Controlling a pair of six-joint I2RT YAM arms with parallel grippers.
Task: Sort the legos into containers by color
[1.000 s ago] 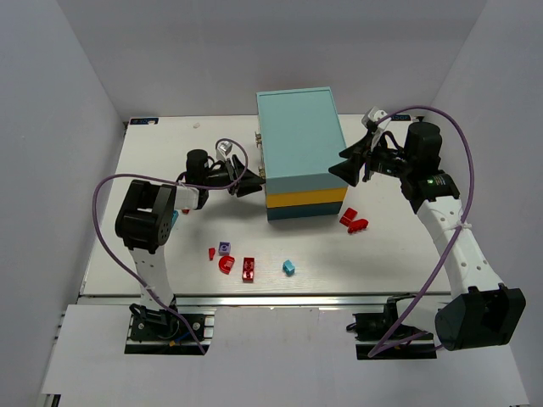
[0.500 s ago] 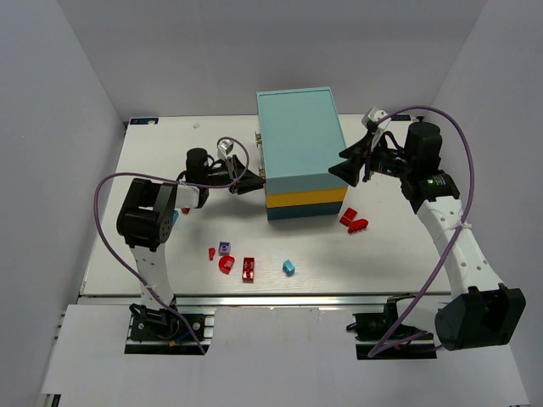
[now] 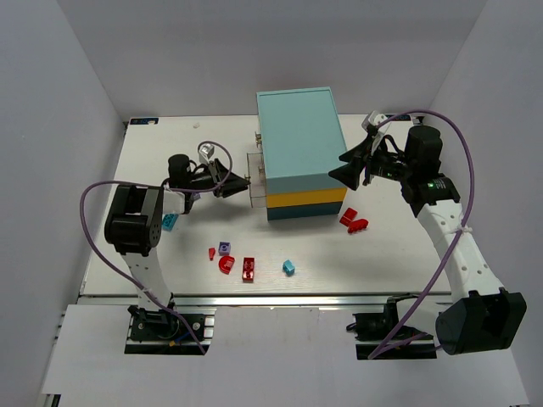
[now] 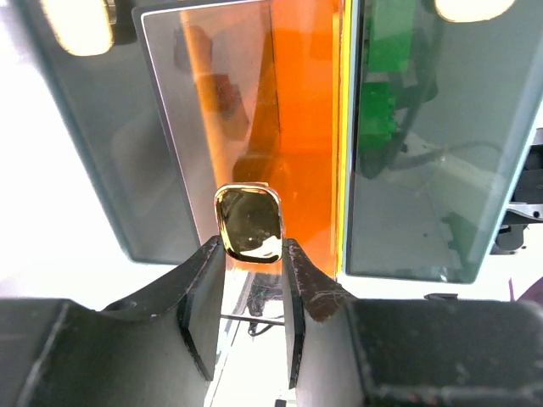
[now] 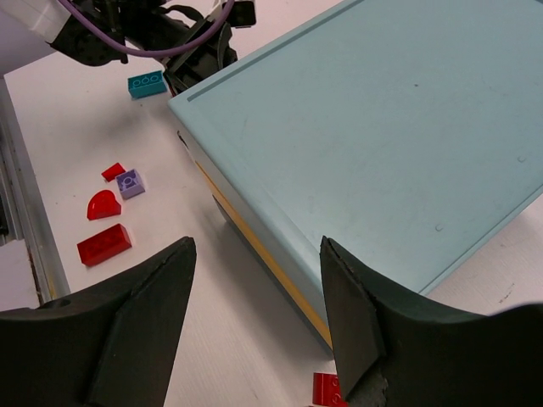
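- From above, the left arm lies low across the table point(image 3: 382, 254) and points right. The left gripper point(image 3: 231, 184) is clamped on the handle of a clear drawer point(image 3: 254, 176), which stands partly out of the left face of the cabinet point(image 3: 299, 136).
- The right arm rises from the near right edge and bends inward. The right gripper point(image 3: 346, 172) hangs just beside the cabinet's right side, its fingers spread with nothing between them.
- The loose legos lie in front of the cabinet: a red brick point(image 3: 249, 268), a purple piece point(image 3: 224, 248), a light blue piece point(image 3: 288, 267) and a red pair point(image 3: 352, 222) near the front right corner. A blue brick point(image 3: 170, 222) sits beside the left arm. There is bare table between these and the right arm.
- In the left wrist view, the fingers point(image 4: 204, 292) pinch the shiny handle point(image 4: 248, 222) from both sides. The clear drawer front point(image 4: 212, 102) behind it shows an orange tint.
- In the right wrist view, the right gripper point(image 5: 254, 250) is held wide apart above the cabinet's front edge, which runs diagonally under it. The cabinet's teal top point(image 5: 382, 110) fills the right side.
- To the left of that edge the table is open, with the red brick point(image 5: 103, 244) and purple piece point(image 5: 131, 183) lying well apart from the fingers.
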